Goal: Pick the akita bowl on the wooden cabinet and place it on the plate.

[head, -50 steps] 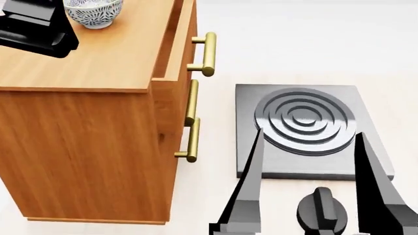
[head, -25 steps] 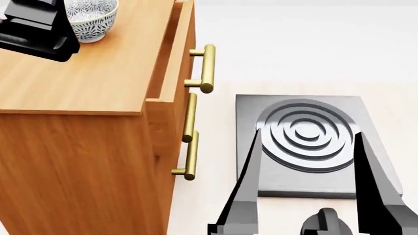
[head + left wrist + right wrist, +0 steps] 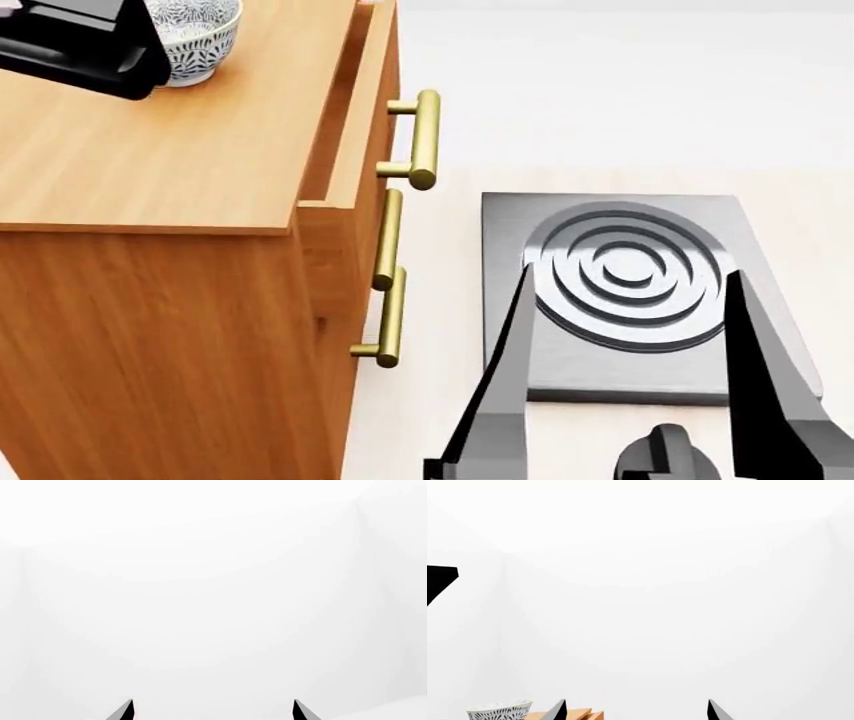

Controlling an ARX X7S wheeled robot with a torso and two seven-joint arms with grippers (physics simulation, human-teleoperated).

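The akita bowl stood near the back edge of the wooden cabinet top, beside a black arm section, with the plate out of view, and both hands showed their fingertips spread apart, gripping nothing, presumably ready for the pick.

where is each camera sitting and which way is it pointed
Head view: on the robot's head, looking forward and down at the orange-brown wooden cabinet, the speckled white ceramic bowl on its top and a grey slab with raised rings; dark arm parts show.
Left wrist view: near the left gripper, facing blank white; only two dark fingers show.
Right wrist view: near the right gripper, facing white wall; fingers spread.
Shared: the bowl and cabinet appear in head and right wrist views.
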